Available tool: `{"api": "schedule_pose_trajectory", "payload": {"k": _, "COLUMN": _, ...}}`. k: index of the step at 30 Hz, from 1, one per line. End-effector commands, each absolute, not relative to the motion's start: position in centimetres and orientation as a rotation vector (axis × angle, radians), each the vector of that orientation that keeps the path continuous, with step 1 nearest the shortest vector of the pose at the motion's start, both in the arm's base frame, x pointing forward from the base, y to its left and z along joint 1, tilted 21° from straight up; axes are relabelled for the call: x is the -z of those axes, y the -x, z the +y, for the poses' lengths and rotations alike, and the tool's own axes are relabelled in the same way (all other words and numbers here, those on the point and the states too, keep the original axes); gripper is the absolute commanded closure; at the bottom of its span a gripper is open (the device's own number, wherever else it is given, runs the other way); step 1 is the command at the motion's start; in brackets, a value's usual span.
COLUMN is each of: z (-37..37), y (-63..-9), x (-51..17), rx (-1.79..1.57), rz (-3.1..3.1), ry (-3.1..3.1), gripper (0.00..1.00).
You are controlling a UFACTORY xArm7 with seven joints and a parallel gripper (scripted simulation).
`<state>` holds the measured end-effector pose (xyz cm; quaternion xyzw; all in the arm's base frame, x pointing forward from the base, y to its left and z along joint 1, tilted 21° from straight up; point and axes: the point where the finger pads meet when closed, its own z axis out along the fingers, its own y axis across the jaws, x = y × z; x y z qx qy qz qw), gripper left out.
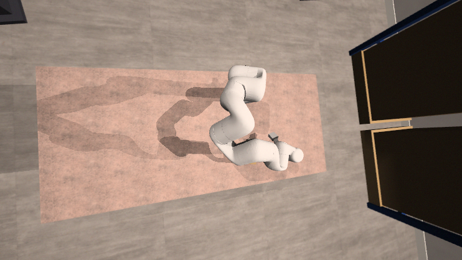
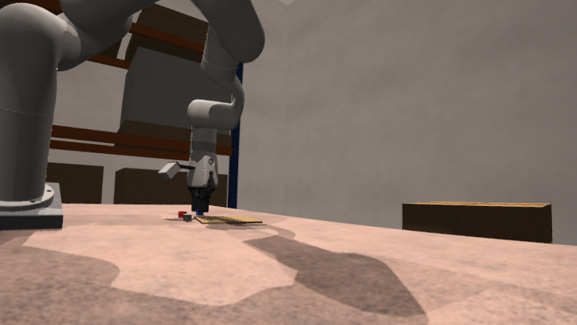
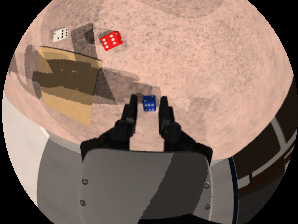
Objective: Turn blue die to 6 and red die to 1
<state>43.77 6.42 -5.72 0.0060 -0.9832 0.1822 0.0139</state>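
In the wrist view, the gripper [image 2: 200, 210] [image 3: 148, 103] stands partly open, gripping nothing; the blue die [image 2: 198, 213] [image 3: 149, 103] sits between its fingertips, seemingly off the mat [image 1: 253, 163] [image 2: 232, 219] [image 3: 77, 107], which lies toward nine-to-ten o'clock. Farther out are the red die [image 2: 181, 214] [image 3: 111, 40] at eleven and the white die [image 2: 187, 217] [image 3: 60, 34] at ten.

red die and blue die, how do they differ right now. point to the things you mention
The red die [image 2: 182, 214] [image 3: 111, 41] is red, the blue die [image 2: 198, 212] [image 3: 149, 104] blue. The red die lies away from the fingers [image 2: 200, 211], while the blue die sits between them, with gaps at its sides in the wrist view. Both are cubes with white pips, and both are off the mat [image 2: 229, 219] [image 3: 70, 107].
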Motion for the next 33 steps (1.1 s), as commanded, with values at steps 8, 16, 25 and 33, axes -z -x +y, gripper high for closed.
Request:
{"api": "schedule_pose_trajectory", "payload": {"k": 8, "z": 6.25, "y": -43.87, "x": 6.41, "rx": -0.566, "rz": -3.066, "ry": -0.02, "gripper": 0.69}}
{"api": "schedule_pose_trajectory", "payload": {"k": 16, "z": 6.24, "y": -43.87, "x": 6.42, "rx": -0.566, "rz": -3.066, "ry": -0.02, "gripper": 0.69}}
{"api": "schedule_pose_trajectory", "payload": {"k": 25, "z": 6.24, "y": -43.87, "x": 6.42, "rx": -0.566, "rz": -3.066, "ry": -0.02, "gripper": 0.69}}
{"api": "schedule_pose_trajectory", "payload": {"k": 33, "z": 6.24, "y": -43.87, "x": 6.42, "rx": -0.566, "rz": -3.066, "ry": -0.02, "gripper": 0.69}}
